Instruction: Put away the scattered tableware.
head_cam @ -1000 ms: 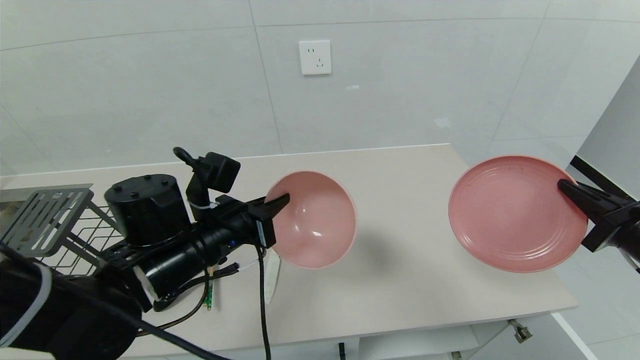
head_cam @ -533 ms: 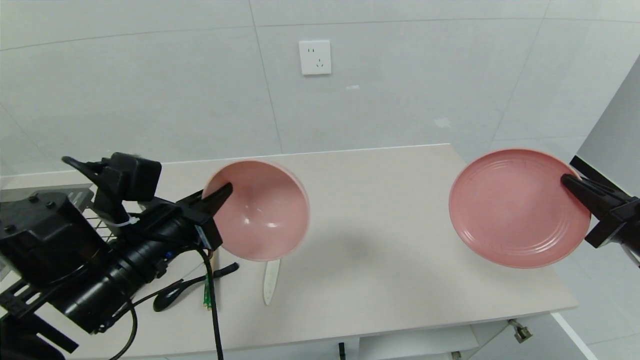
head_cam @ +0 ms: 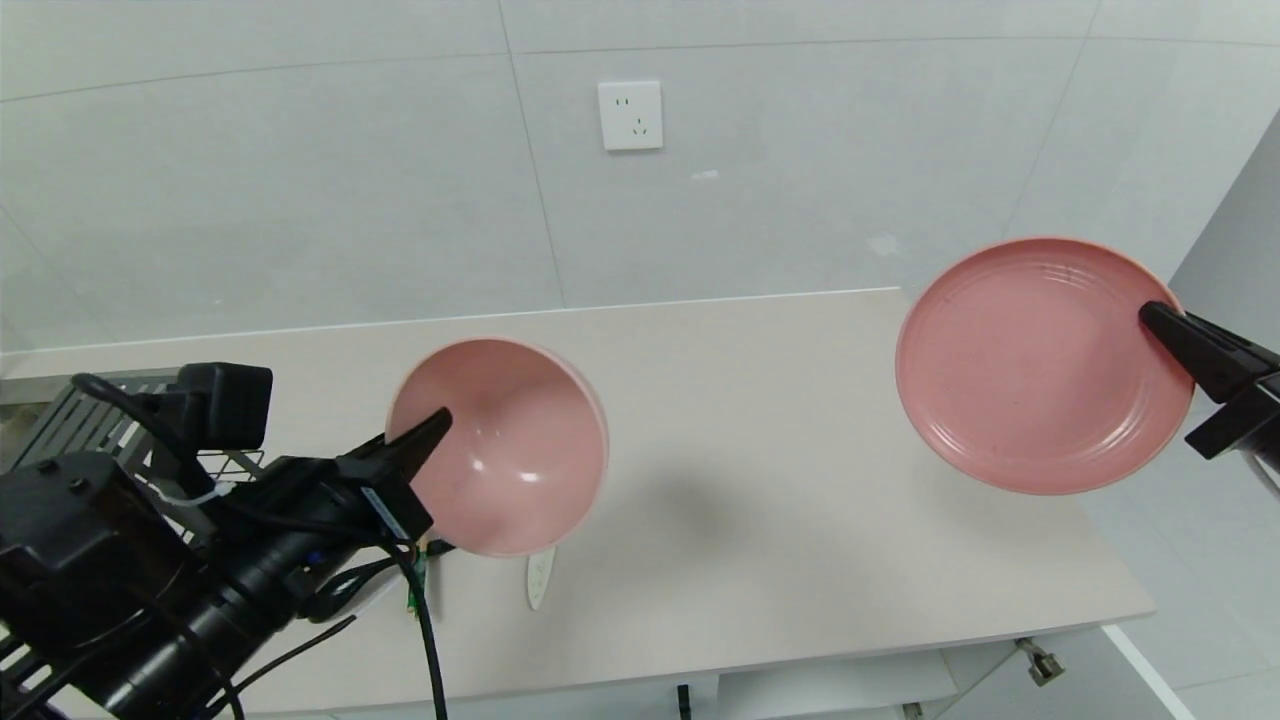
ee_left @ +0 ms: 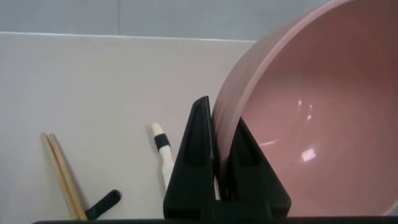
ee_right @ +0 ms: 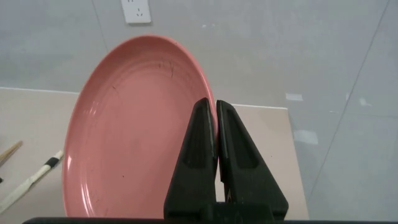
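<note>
The left gripper (head_cam: 432, 425), clamped on the bowl (head_cam: 510, 450), has swung toward the rack (head_cam: 70, 425). The right gripper (head_cam: 1155, 312), clamped on the plate (head_cam: 1030, 365), has risen. Racking both remains.

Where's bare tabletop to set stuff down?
Widest bare table runs from the held bowl across to the held plate, back to the wall. Crowded: near the rack on the left, where chopsticks and a white utensil lie below the bowl.
</note>
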